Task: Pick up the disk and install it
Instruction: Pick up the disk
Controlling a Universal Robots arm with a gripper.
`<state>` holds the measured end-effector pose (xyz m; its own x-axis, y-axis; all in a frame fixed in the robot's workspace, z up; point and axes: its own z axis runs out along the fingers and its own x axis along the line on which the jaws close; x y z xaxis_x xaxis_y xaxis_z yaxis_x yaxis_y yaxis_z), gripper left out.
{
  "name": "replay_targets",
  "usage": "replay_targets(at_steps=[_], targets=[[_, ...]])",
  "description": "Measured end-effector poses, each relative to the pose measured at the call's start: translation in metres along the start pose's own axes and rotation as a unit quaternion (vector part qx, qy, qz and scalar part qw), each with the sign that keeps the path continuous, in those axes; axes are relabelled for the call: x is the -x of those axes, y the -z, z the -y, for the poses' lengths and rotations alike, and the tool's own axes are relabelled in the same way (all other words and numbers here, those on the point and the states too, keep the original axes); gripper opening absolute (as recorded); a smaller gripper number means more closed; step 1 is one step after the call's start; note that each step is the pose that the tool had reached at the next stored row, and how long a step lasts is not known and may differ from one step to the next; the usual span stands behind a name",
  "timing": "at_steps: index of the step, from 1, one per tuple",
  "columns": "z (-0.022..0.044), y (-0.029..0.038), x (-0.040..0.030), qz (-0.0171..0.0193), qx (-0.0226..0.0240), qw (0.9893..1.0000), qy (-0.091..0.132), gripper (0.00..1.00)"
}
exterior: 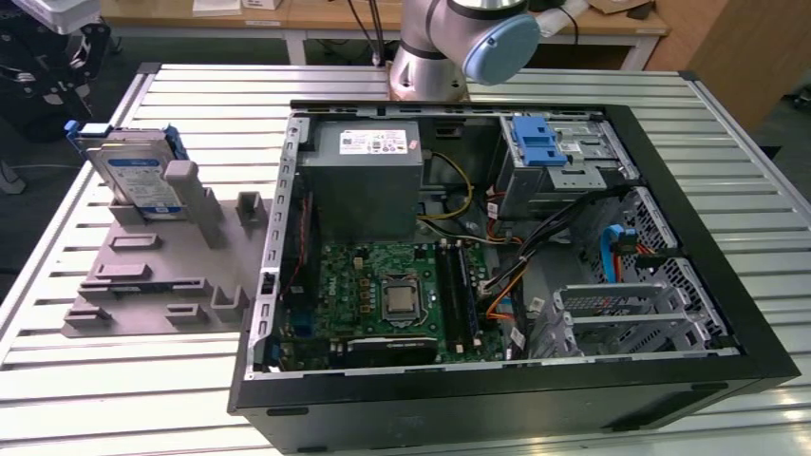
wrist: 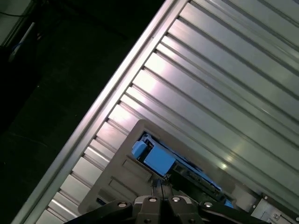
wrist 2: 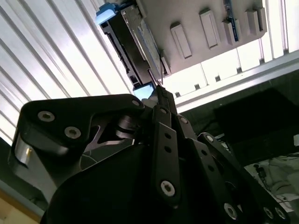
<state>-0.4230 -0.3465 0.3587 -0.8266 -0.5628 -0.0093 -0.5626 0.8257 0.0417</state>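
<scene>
The disk (exterior: 137, 176) stands on edge in a grey slotted holder (exterior: 165, 275) on the table, at the exterior view's left. It is silver with a white-and-blue label and sits in a blue carrier. In both wrist views my gripper (wrist 2: 156, 89) (wrist: 159, 183) hangs well above it, fingers pressed together with nothing between them. The disk (wrist 2: 133, 39) shows past the fingertips, and its blue end tab (wrist: 156, 159) shows just beyond them.
An open black computer case (exterior: 709, 237) lies on the slatted metal table (exterior: 190, 104). Inside are a grey power-supply box (exterior: 361, 180), a motherboard (exterior: 380, 294) and a metal drive cage (exterior: 576, 157) with a blue latch (exterior: 538, 142). The arm's base (exterior: 431, 57) stands behind the case.
</scene>
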Motion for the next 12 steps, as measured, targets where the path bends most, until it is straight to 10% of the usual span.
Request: replay_targets(at_steps=[12], targets=[[0.0000, 0.0000, 0.0000, -0.0011, 0.0002, 0.9997, 0.025, 0.11]])
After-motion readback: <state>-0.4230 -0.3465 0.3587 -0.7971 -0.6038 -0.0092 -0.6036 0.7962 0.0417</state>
